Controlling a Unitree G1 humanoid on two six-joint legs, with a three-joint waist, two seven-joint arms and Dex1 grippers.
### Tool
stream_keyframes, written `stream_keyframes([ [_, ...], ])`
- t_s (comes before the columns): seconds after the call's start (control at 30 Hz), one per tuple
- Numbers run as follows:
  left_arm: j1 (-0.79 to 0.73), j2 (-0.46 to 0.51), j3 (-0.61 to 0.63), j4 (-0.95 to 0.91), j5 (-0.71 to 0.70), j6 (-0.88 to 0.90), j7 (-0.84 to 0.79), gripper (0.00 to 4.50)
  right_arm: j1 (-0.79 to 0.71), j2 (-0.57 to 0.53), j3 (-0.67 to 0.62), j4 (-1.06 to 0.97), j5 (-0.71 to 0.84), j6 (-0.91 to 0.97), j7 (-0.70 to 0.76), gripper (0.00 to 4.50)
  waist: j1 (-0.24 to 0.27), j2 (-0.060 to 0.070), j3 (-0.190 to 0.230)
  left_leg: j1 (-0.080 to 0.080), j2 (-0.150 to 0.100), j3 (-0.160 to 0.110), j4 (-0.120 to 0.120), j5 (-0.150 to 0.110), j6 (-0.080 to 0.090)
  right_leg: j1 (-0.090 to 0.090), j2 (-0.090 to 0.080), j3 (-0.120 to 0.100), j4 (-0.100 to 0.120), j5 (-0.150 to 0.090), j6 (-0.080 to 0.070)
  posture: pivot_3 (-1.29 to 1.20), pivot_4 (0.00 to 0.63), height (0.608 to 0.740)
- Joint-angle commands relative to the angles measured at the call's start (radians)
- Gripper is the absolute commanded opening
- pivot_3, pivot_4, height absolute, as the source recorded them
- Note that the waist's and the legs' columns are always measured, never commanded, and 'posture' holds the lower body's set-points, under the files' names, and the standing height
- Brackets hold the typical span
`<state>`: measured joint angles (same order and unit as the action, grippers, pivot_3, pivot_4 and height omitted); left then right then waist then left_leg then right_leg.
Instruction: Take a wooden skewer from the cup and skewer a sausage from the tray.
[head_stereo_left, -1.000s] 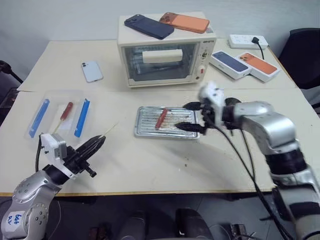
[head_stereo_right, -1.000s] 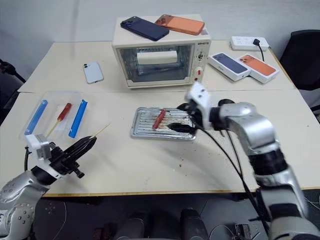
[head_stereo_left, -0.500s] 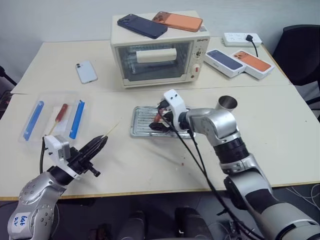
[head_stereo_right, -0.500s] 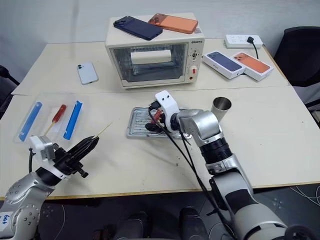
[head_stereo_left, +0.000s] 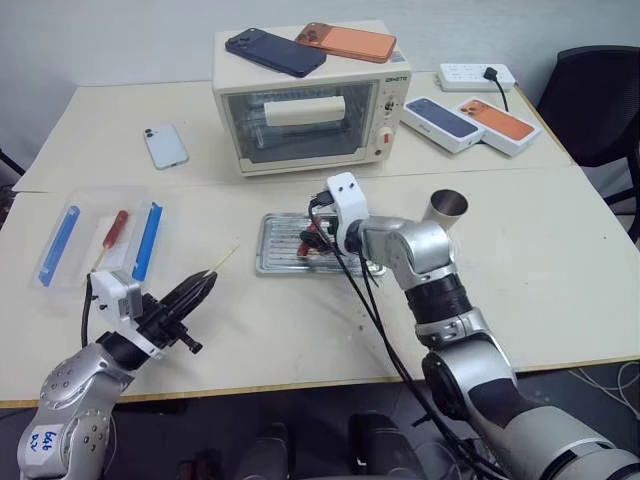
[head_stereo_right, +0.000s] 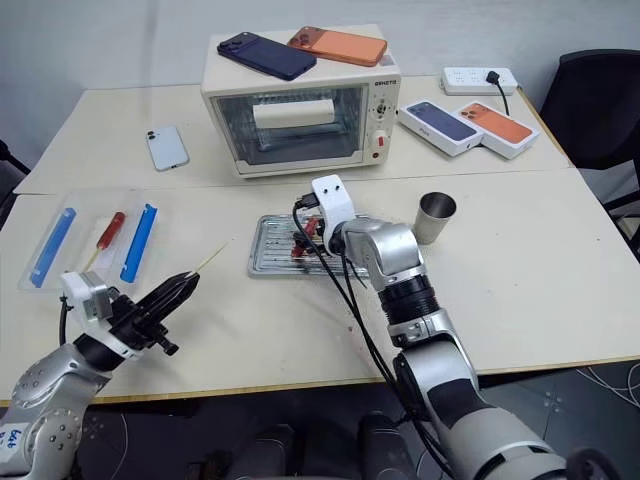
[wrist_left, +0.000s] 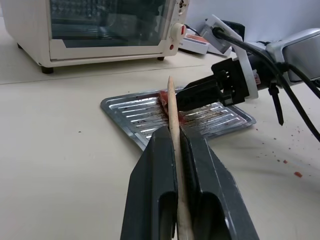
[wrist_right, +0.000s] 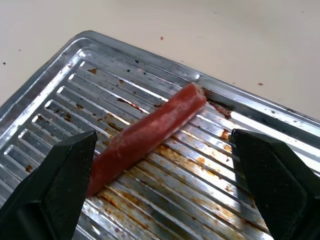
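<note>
Since a second ago, the right gripper (wrist_right: 160, 165) has swung in from the tray's right end to hang over the middle of the tray (head_stereo_left: 275, 262), its two fingers spread wide on either side of the sausage (wrist_right: 145, 132) without touching it. Nothing else on the table (head_stereo_left: 520, 260) has changed place; the head camera itself has shifted.

By size, the table comes first, then the toaster oven (head_stereo_left: 310, 95) at its far side with two phones on top. Next is the clear plastic tray (head_stereo_left: 95, 195) on the robot's left, holding two blue strips and a second red sausage on its own stick. The ribbed metal tray sits near the table's centre, the sausage lying at a slant on its stained ribs. Just right of the tray stands the cup (head_stereo_left: 447, 212). Smallest is the wooden skewer (wrist_left: 172, 117), pinched between the closed fingers of the left gripper (wrist_left: 182, 150) near the table's front-left edge, its tip aimed toward the tray.
</note>
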<state>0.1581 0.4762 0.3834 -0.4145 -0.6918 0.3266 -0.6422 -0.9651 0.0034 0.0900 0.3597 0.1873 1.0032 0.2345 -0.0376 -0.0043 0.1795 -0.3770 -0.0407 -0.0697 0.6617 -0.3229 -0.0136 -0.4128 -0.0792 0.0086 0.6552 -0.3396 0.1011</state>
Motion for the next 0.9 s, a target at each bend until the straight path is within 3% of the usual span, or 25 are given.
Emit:
stream_keyframes([
  [0.03,-0.006,0.011,0.007,-0.024,-0.002,-0.006,0.003,0.00,-0.030,0.028,-0.019,0.001,0.001,-0.033,-0.018,4.47,0.000,0.000,0.000,0.000,0.000,0.000,0.000,0.000,0.000,0.000,0.000,0.000,0.000,0.000,0.000,0.00,0.150,0.740],
  [0.23,-0.006,0.013,0.003,-0.024,-0.002,-0.004,0.001,0.00,-0.037,0.053,0.008,0.036,-0.028,-0.050,-0.031,4.47,-0.001,0.000,0.000,0.000,0.000,0.000,0.000,0.000,0.000,0.000,0.000,0.000,0.000,0.000,0.000,0.00,0.150,0.740],
  [0.33,-0.010,0.013,0.001,-0.021,-0.001,-0.005,0.001,0.00,-0.037,0.056,0.018,0.047,-0.041,-0.057,-0.033,3.98,-0.001,0.000,0.000,0.000,0.000,0.000,0.000,0.000,0.000,0.000,0.000,0.000,0.000,0.000,0.000,0.00,0.150,0.740],
  [0.53,-0.014,0.014,0.003,-0.017,0.001,-0.005,0.002,0.00,-0.034,0.050,0.026,0.047,-0.047,-0.044,-0.019,2.39,-0.003,0.000,0.000,0.000,0.000,0.000,0.000,0.000,0.000,0.000,0.000,0.000,0.000,0.000,0.000,0.00,0.150,0.740],
  [0.9,-0.015,0.013,0.003,-0.016,0.001,-0.005,0.002,0.00,-0.045,0.030,0.023,0.068,-0.049,-0.041,0.015,2.39,-0.006,0.000,0.000,0.000,0.000,0.000,0.000,0.000,0.000,0.000,0.000,0.000,0.000,0.000,0.000,0.00,0.150,0.740],
])
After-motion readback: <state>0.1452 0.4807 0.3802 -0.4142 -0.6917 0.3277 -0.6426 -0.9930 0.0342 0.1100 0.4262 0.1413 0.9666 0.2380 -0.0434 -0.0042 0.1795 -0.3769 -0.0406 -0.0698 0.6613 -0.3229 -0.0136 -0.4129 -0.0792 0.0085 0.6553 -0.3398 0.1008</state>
